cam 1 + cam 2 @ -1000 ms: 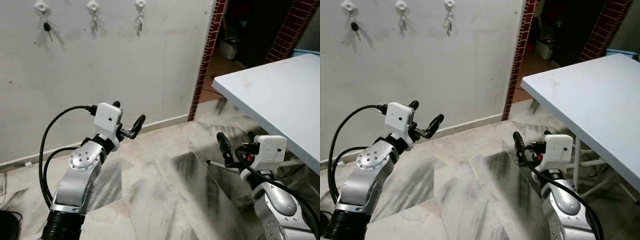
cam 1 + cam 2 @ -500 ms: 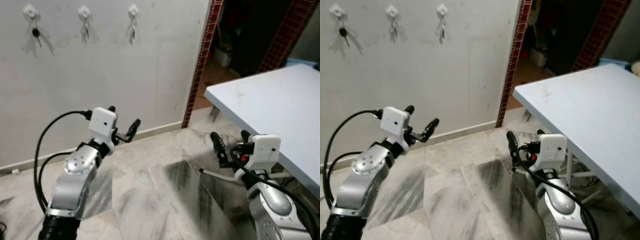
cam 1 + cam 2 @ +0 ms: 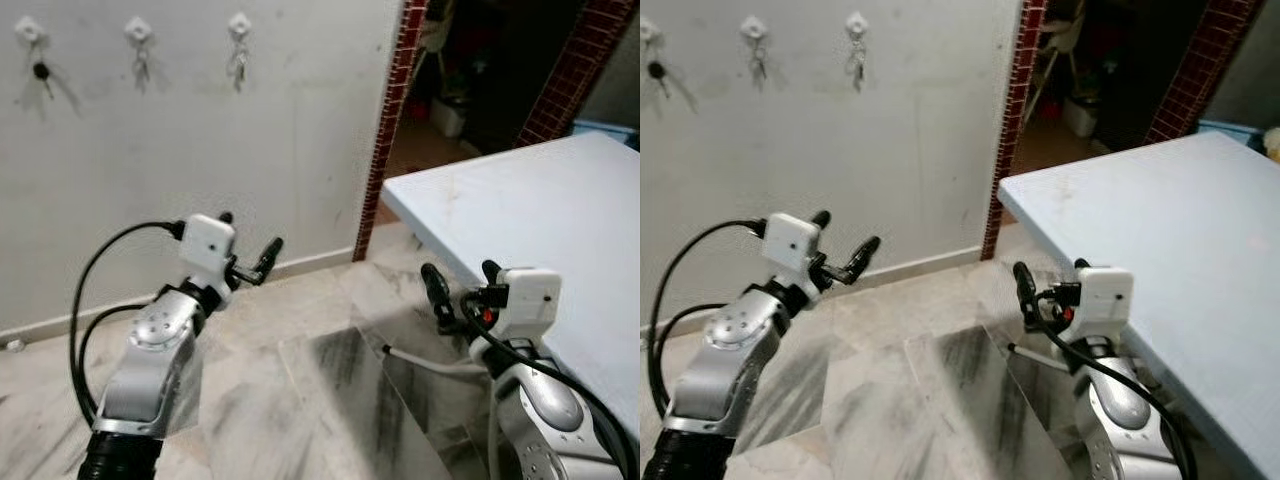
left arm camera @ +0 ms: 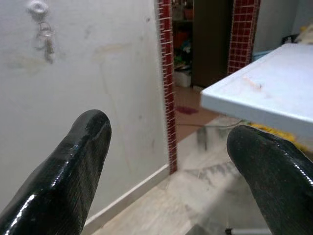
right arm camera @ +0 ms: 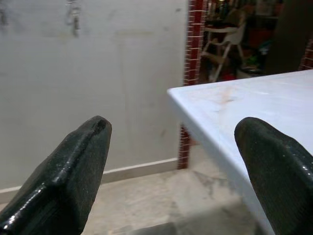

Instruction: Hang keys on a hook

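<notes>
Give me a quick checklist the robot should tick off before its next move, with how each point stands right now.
1. Keys in hand: not ok. The left gripper and the right gripper both have their jaws open and hold nothing.
2. Hooks in sight: ok. Three hooks sit high on the wall.
3. A free hook: not ok. The left hook, the middle hook and the right hook each carry keys already.
4. Loose keys to fetch: cannot tell. None are seen on the table.
5. Hooks within reach: not ok. They look well above and beyond both grippers.
</notes>
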{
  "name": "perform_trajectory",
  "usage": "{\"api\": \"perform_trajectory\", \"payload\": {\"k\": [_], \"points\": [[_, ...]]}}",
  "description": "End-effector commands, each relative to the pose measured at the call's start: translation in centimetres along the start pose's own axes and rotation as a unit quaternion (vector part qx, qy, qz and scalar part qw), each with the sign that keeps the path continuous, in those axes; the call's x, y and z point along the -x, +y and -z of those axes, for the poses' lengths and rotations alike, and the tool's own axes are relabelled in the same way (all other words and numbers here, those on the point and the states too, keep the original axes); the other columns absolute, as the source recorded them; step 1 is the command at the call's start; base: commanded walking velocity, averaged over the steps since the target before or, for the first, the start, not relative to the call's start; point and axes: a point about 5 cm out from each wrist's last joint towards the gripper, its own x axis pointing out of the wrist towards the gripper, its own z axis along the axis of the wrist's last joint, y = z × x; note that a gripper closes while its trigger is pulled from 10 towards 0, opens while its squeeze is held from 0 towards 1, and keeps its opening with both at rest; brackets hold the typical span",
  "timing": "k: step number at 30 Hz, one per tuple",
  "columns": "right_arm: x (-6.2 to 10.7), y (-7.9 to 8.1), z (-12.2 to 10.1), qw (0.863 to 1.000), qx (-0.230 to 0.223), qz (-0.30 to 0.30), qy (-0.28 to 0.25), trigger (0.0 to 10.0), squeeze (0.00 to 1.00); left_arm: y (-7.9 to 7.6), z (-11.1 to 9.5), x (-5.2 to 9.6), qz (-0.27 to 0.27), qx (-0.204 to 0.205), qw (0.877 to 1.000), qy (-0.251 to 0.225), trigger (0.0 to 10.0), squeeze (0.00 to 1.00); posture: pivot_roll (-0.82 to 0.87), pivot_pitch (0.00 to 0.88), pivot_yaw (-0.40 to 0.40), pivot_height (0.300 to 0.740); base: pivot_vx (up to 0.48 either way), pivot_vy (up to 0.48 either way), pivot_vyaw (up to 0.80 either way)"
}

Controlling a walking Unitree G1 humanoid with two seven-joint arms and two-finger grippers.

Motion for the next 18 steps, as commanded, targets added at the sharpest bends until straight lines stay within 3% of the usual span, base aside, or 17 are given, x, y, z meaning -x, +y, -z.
{"api": "perform_trajectory", "payload": {"k": [1,10,18], "points": [[0.2,-0.7,-0.1,1.0,0.005,0.013,0.004,10.0,0.0,-1.0,-0.2,-0.4,0.014,0.003,1.0,-0.003,10.0,0.0,0.11,0.0,-0.027,0.74,0.0,0.0,-0.68],[0.2,-0.9,-0.2,1.0,0.007,0.016,0.004,10.0,0.0,-0.9,-0.1,-0.9,-0.006,0.009,1.0,0.0,10.0,0.0,0.11,0.0,-0.032,0.74,0.0,0.0,-0.79],[0.1,-0.9,-0.4,1.0,0.005,0.019,0.002,10.0,0.0,-0.3,-0.2,-1.7,-0.044,0.063,0.997,0.007,10.0,0.0,0.1,0.0,-0.037,0.74,0.0,0.0,-0.79]]}}
